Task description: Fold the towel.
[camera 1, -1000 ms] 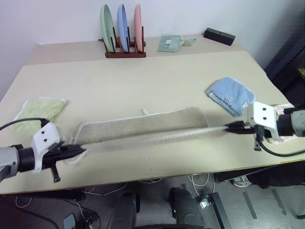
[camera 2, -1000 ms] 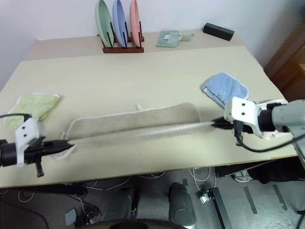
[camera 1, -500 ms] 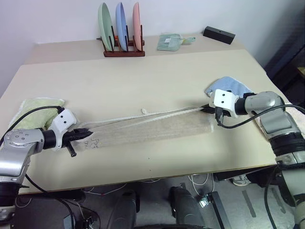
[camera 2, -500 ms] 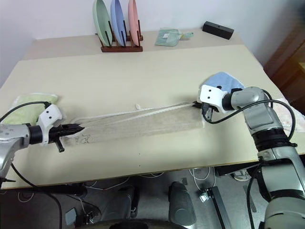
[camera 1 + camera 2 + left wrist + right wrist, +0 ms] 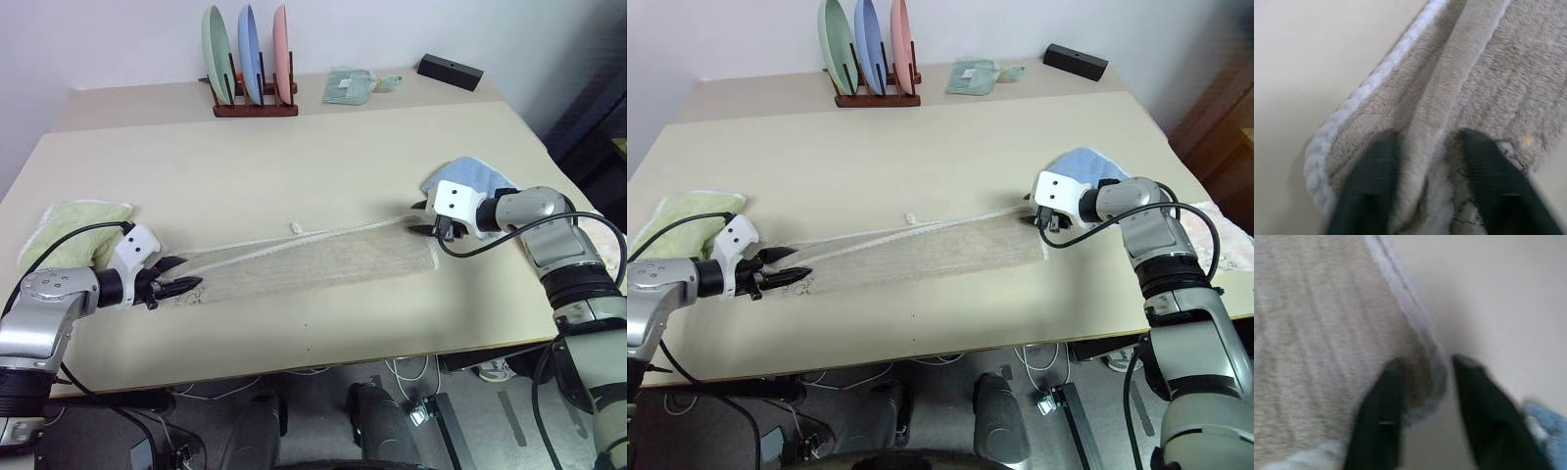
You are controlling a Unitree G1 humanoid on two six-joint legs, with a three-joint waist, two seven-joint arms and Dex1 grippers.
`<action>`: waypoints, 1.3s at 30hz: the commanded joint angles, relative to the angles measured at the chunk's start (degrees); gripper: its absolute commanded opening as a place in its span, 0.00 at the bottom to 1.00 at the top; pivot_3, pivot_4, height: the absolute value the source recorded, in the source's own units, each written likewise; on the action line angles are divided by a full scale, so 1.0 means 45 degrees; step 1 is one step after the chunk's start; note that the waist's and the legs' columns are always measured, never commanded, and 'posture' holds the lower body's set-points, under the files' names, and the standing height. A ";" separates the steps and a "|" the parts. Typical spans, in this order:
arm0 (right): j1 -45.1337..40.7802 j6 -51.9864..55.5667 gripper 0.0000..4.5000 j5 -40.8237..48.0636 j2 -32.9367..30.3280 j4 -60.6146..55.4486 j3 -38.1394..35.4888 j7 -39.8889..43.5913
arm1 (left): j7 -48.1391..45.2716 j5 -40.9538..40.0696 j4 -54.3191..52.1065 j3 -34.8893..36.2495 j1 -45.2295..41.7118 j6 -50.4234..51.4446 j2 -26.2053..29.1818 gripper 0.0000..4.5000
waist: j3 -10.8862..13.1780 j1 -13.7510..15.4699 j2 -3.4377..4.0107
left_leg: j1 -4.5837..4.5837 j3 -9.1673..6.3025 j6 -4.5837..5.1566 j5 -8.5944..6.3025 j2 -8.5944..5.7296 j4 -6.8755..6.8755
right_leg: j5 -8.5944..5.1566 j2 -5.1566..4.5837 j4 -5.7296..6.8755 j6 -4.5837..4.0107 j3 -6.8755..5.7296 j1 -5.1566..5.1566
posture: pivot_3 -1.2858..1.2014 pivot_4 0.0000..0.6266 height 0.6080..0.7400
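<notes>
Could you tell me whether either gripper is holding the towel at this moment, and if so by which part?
Nothing is held. The left gripper and the right gripper both stand open at opposite ends of the folded towel, which lies flat on the table.

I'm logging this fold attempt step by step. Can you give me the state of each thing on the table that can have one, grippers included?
towel: folded lengthwise into a long strip, flat on the table
left gripper: open, fingers astride the towel's left end
right gripper: open, at the towel's right end
green towel: folded, lying flat
blue towel: folded, lying flat
three plates: upright in their rack
</notes>
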 commanded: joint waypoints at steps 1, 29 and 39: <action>-0.0387 -0.0407 0.60 -0.0102 0.0016 0.0098 -0.0500 -0.0767 | 0.1044 -0.0422 -0.0148 0.1084 -0.0458 -0.0032 -0.0523 0.61 | 0.0000 0.0010 0.0000 | 0.0000 0.0000 0.0000 0.0000 0.0000 0.0000 | 0.0000 0.0000 0.0000 0.0000 0.0001 0.0000 | 0.52 0.24 1.00; 0.8824 1.3917 0.99 1.1101 0.0386 -1.2918 -0.8173 -0.3283 | 0.1865 -0.1078 -0.5360 0.0231 0.1380 -0.0980 -0.1628 0.61 | -0.0009 0.0415 -0.0006 | 0.0024 -0.0009 -0.0003 0.0001 0.0002 0.0022 | -0.0023 0.0004 -0.0044 -0.0049 0.0011 0.0071 | 0.52 0.24 1.00; 0.9740 1.7459 0.99 1.3504 0.3801 -1.3548 -0.9283 -0.9081 | 0.1693 -0.0920 -0.6995 -0.2949 0.0815 -0.1059 -0.3151 0.61 | -0.0024 0.0320 -0.0006 | 0.0052 -0.0007 0.0001 0.0002 0.0032 0.0029 | -0.0016 0.0049 -0.0057 -0.0065 0.0022 0.0099 | 0.52 0.24 1.00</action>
